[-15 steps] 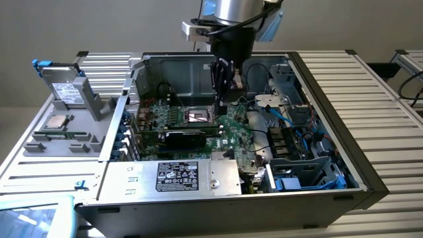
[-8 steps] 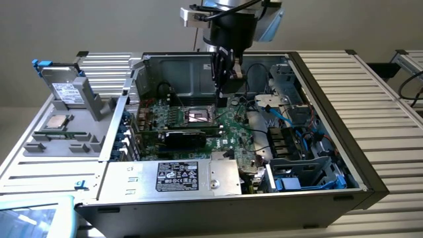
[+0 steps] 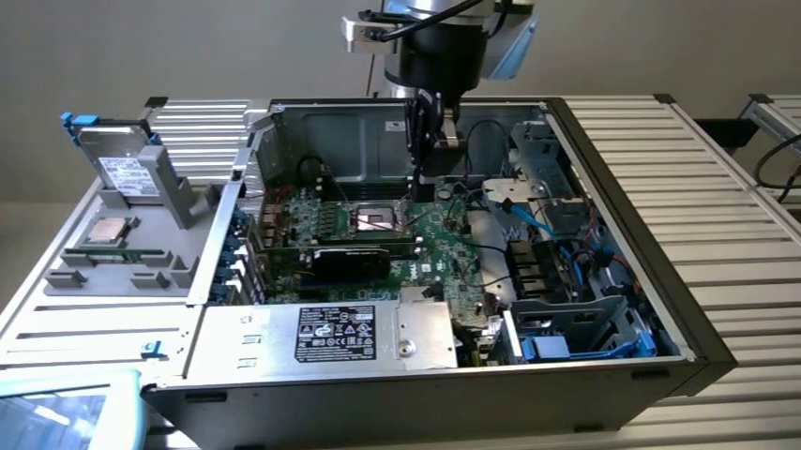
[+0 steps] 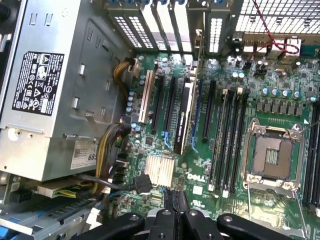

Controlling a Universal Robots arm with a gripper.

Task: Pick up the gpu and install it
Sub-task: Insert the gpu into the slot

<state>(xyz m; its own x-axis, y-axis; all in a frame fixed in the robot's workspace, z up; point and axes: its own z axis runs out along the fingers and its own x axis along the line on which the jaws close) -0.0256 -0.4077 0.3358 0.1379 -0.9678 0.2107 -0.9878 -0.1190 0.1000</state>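
Note:
The gpu (image 3: 352,256) stands on edge in a slot of the green motherboard (image 3: 432,234) inside the open computer case, its black cooler facing the exterior camera. In the wrist view the gpu (image 4: 184,117) shows as a thin black edge among the long expansion slots, its bracket end toward the rear slot covers. My gripper (image 3: 422,167) hangs over the middle of the board, above and beyond the card, apart from it. Its fingers (image 4: 181,202) are pressed together with nothing between them.
A silver power supply (image 3: 328,334) fills the case's near corner. The bare CPU socket (image 3: 375,220) lies behind the card. Drive cages and blue cables (image 3: 566,272) crowd the exterior view's right. A grey rack (image 3: 119,253) outside on the left holds a labelled drive (image 3: 123,173).

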